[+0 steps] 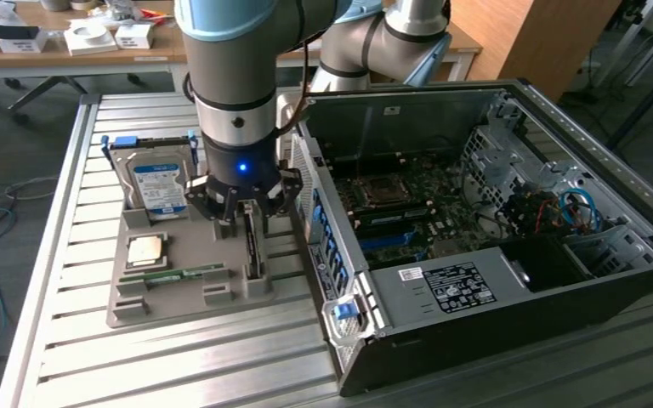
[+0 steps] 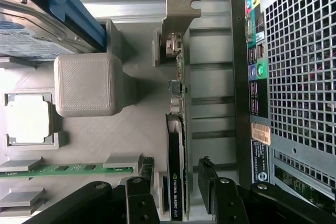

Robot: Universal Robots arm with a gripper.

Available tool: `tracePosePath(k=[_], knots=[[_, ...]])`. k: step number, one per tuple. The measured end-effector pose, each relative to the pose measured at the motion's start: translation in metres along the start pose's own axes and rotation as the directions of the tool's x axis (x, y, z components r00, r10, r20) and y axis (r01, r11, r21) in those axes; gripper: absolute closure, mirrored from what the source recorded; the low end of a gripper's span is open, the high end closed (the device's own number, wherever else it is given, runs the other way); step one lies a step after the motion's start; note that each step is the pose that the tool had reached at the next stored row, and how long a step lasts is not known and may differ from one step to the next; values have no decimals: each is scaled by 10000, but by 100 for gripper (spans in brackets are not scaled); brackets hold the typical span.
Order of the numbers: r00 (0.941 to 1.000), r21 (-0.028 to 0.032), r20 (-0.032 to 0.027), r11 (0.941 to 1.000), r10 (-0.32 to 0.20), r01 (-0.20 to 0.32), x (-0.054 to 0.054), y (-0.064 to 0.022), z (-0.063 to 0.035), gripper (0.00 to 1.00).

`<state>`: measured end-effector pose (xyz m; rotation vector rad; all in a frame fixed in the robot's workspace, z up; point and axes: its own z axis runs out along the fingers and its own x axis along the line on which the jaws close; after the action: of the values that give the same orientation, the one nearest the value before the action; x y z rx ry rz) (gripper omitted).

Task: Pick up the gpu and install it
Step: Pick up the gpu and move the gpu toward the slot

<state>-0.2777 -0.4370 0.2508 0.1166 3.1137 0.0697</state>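
A slatted metal table (image 1: 190, 365) carries a grey tray (image 1: 133, 310). At the exterior view's left end of the tray, a hard drive (image 1: 159, 183) stands on edge in a blue holder. Its blue-and-white label is too small to read. Nearer the camera, a square processor chip (image 1: 147, 249) and a green memory stick (image 1: 173, 274) lie in their recesses.

Just to the right of these, the graphics card (image 1: 254, 255) stands on its long edge in a slot of the tray, with its silvery bracket (image 2: 177, 11) at the end away from the jaws. The arm (image 1: 235, 85) hangs over the card. The jaws are apart, one finger (image 2: 139, 198) on each side of the card's end, and the wrist view shows a gap on both sides. The card's upper edge reads "NVIDIA QUADRO". A raised grey block (image 2: 84, 85) of the tray stands between the hard drive and the card.

Farther right, close beside the tray, lies an open computer case (image 1: 496, 255). Its perforated back panel and coloured ports (image 2: 254, 40) face the card. A white sticker (image 1: 451, 289) on the power supply has print too small to read.
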Motion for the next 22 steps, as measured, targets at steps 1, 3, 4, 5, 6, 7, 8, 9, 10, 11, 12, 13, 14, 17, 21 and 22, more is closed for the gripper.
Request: tracePosePath(k=[1,3,4,5,6,7,8,9,10,11,12,13,14,17,21,22], knots=[[10000,-1,0,10000,0,0,0,0,7,53],[10000,-1,0,10000,0,0,1,-1,22,53],[10000,0,0,10000,0,0,1,-1,29,53],[10000,-1,0,10000,0,0,1,-2,37,53],[10000,0,0,10000,0,0,1,-2,44,53],[10000,0,0,10000,0,0,1,-2,51,53],[10000,-1,0,10000,0,0,2,-3,57,53],[10000,0,0,10000,0,0,2,-3,63,53],[10000,-1,0,10000,0,0,2,-3,68,53],[10000,-1,0,10000,0,0,2,-3,73,53],[10000,0,-1,10000,1,-1,2,-4,77,53],[10000,2,-3,10000,0,0,2,-4,78,53],[10000,1,-2,10000,0,0,2,-4,81,53],[10000,-1,0,10000,2,-2,0,-3,87,53],[10000,-1,1,10000,0,0,-15,-3,91,53],[10000,0,0,10000,1,-1,-16,-3,91,53]])
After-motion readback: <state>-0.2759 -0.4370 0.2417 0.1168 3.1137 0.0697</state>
